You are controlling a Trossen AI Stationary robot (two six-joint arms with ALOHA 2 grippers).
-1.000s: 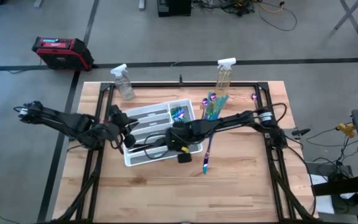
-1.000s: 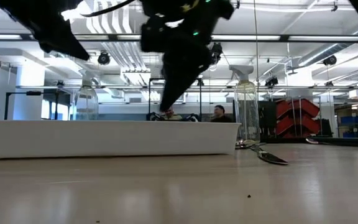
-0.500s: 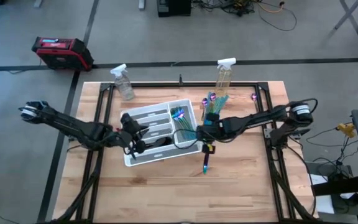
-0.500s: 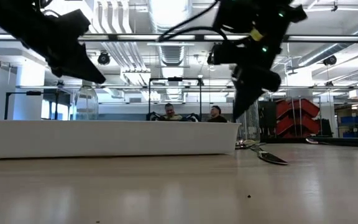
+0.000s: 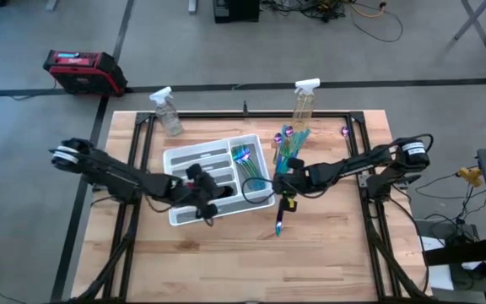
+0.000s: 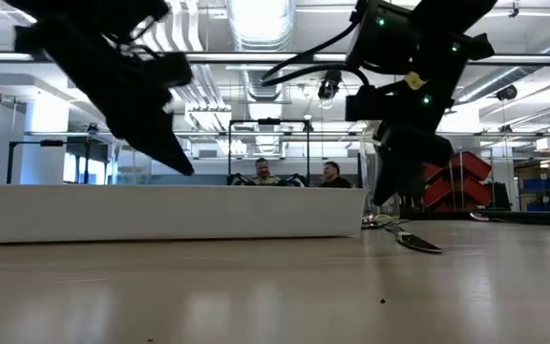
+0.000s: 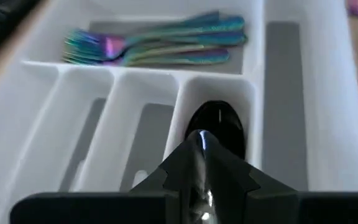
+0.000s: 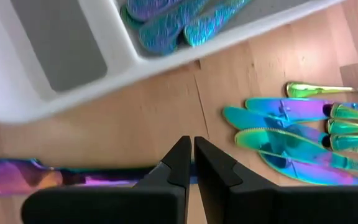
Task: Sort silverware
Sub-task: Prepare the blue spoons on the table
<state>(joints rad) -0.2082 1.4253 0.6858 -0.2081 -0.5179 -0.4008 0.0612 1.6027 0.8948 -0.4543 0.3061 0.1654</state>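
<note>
White plastic tray (image 5: 194, 157): sits angled on the wooden table (image 5: 327, 253), left of centre, with several long compartments.
Forks (image 7: 157, 45): iridescent teal and purple, bunched in the tray's end compartment, the one nearest the right arm.
Left gripper (image 5: 207, 205): over the tray's near side, fingers clamped on a black spoon (image 7: 216, 127); the wrist view shows the spoon's bowl over one of the long slots, whether it touches the slot floor I cannot tell.
Right gripper (image 5: 283, 179): just off the tray's right edge, low over bare wood, fingers (image 8: 180, 163) pressed together with nothing between them.
Loose knife (image 5: 279, 215): purple and blue, lying on the table in front of the right gripper; in the right wrist view its handle (image 8: 17, 177) runs past behind the fingertips.
Unsorted pile (image 5: 290, 142): teal and blue knives (image 8: 291, 134) side by side on the wood behind the right gripper, near a spray bottle (image 5: 304, 101).
Second spray bottle (image 5: 167, 110): at the table's far left corner.
Stray piece (image 5: 345, 130): small, purple, near the far right edge; type not clear.
Background: two people (image 6: 294, 174) seated beyond the tray in the low view.
</note>
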